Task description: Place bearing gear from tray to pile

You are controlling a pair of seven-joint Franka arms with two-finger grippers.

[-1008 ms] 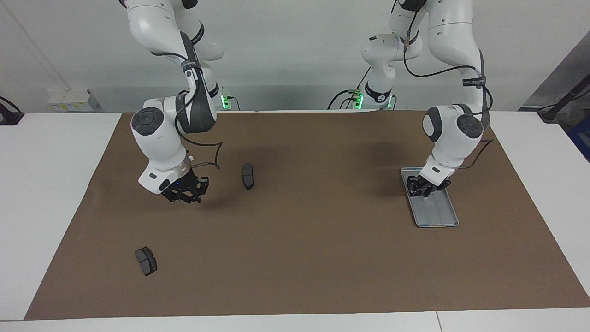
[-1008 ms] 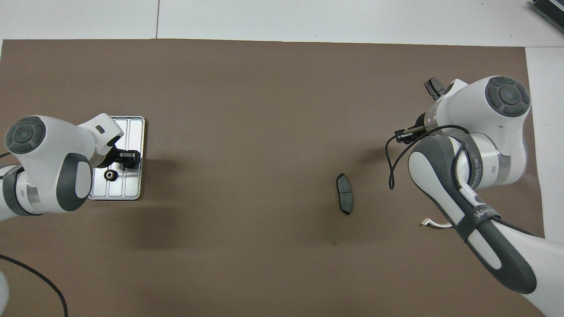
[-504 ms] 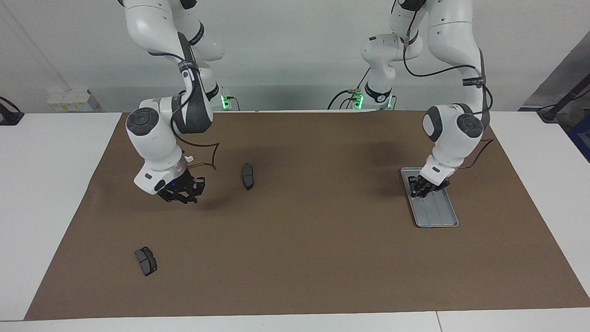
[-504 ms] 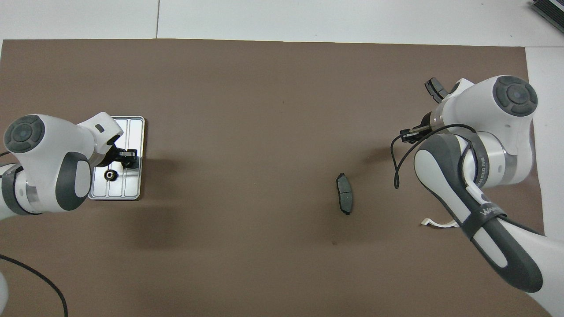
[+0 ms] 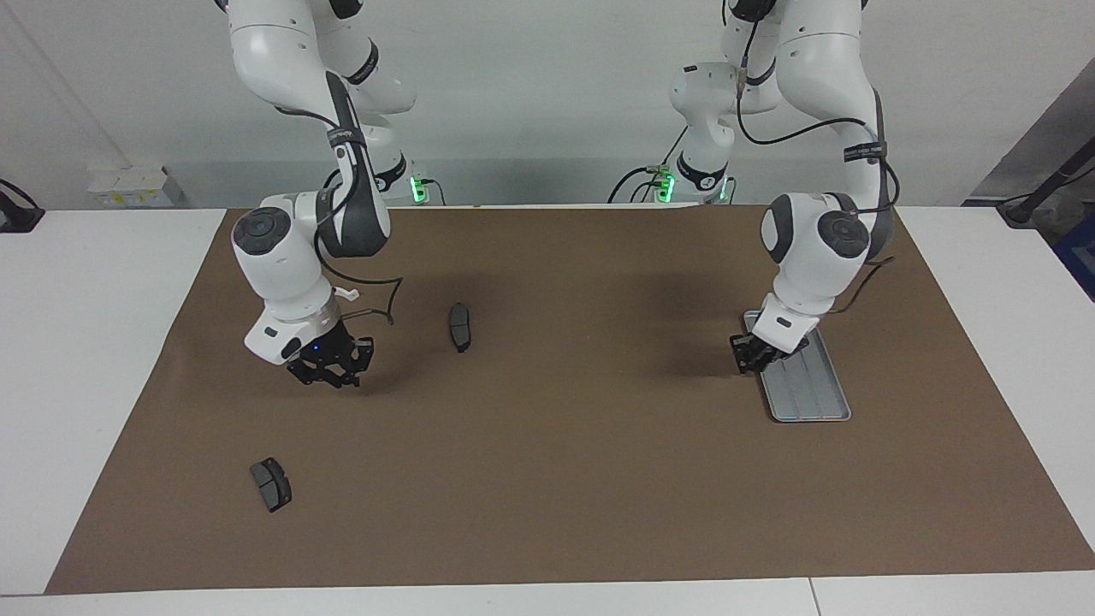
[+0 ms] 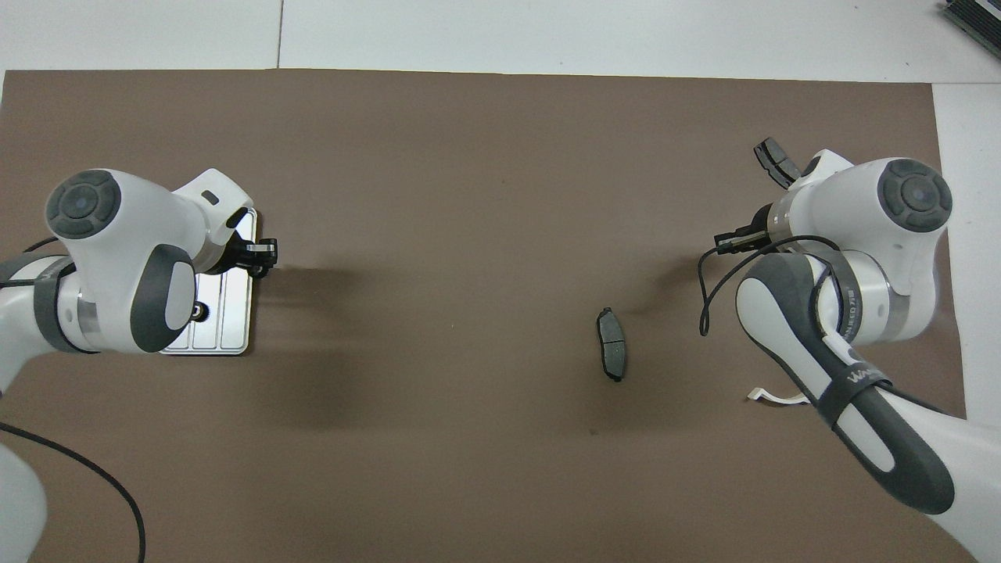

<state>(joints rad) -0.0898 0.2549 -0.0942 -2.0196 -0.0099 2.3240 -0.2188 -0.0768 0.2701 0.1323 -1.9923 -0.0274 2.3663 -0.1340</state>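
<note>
The silver-grey tray (image 5: 813, 389) (image 6: 235, 328) lies at the left arm's end of the brown mat. A small dark ring, the bearing gear (image 6: 195, 311), rests on it, half hidden by the left arm. My left gripper (image 5: 751, 355) (image 6: 258, 254) hangs low over the tray's edge that faces the table's middle. What it holds does not show. The pile lies loose at the right arm's end: one brake pad (image 5: 460, 325) (image 6: 612, 344), another brake pad (image 5: 271, 483) (image 6: 774, 160) and a white bracket (image 6: 774, 397). My right gripper (image 5: 329, 366) hovers closed on something over the mat among them.
The brown mat (image 5: 556, 479) covers most of the white table. Cables trail from both arms. The right arm's bulk hides part of the pile area in the overhead view.
The left gripper has moved from over the tray's inside to its edge toward the table's middle. The right gripper has drifted a little. The ring on the tray stays put.
</note>
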